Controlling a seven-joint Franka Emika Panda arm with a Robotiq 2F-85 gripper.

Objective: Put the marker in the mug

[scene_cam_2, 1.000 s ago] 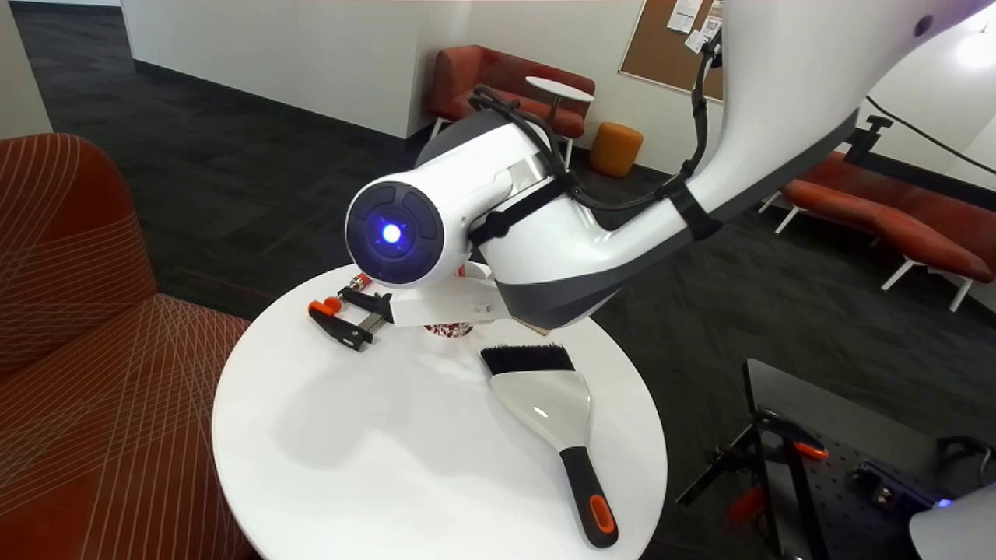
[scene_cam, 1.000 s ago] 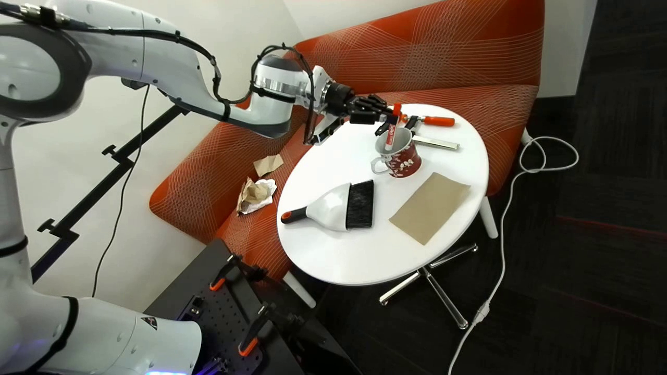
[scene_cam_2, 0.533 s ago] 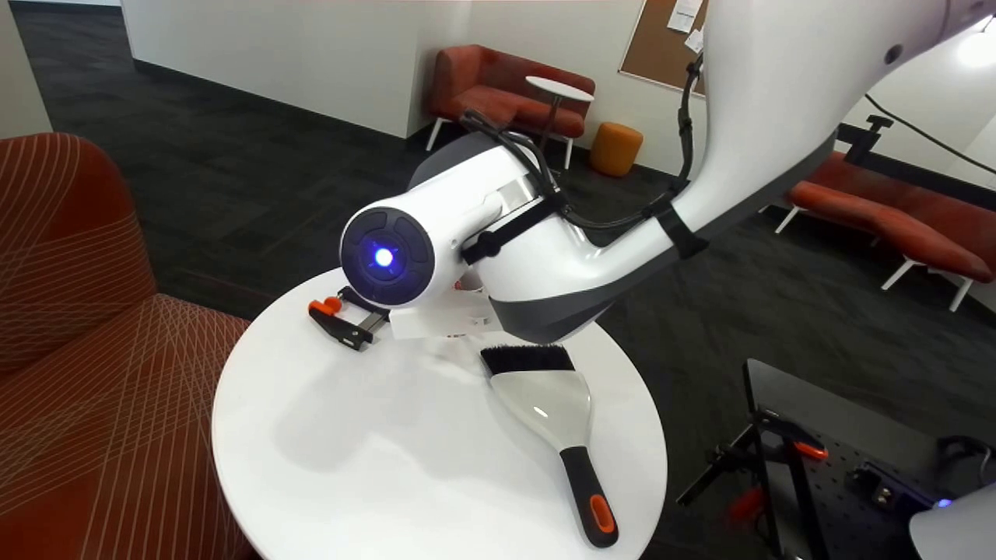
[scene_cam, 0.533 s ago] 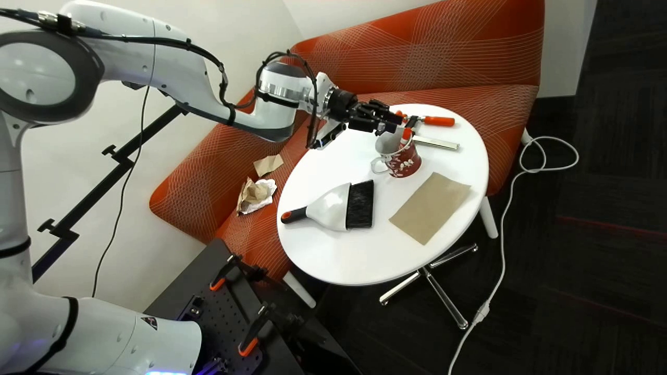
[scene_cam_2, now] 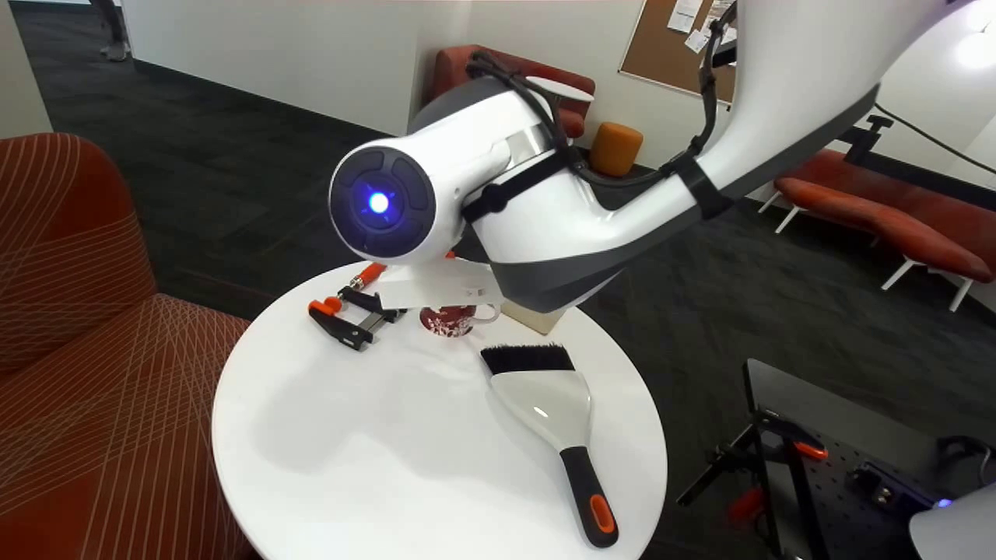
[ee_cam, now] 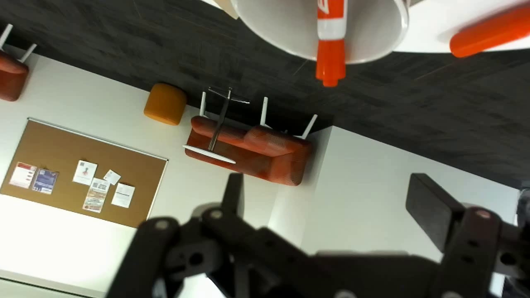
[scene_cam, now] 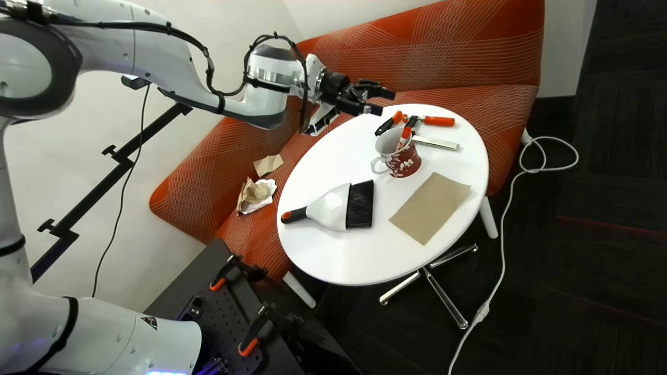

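marker [scene_cam: 403,136]: sits in the mug [scene_cam: 404,161], red cap upward and poking past the rim; it leans on the inner wall, likely because the mouth is too wide to keep it straight. Its lower end is hidden.
mug: upright on the counter [scene_cam: 333,258], mouth up to take the marker, handle toward the brush [scene_cam: 338,208]; probably heavy enough not to tip under so light a load.
pincer [ee_cam: 331,203]: its two fingers stand wide apart with nothing between them, away from marker and mug, so the mug alone bears the marker.
step: the placing looks done; what remains is probably only to take the pincer away.
clamp [scene_cam: 411,123]: lies just beside the mug; whether they touch I cannot tell. It seems to have no part in the task.
brown sheet [scene_cam: 431,208]: flat, apart from the mug, likely just clutter.
stand clamps [scene_cam: 224,273]: two, at the black stand [scene_cam: 200,276], presumably to hold something fast there.
counted on the counter: one mug, one marker inside it, one brush, one clamp, one brown sheet.
counted on the sofa [scene_cam: 427,52]: one crumpled wad [scene_cam: 255,197], one flat scrap [scene_cam: 268,164].
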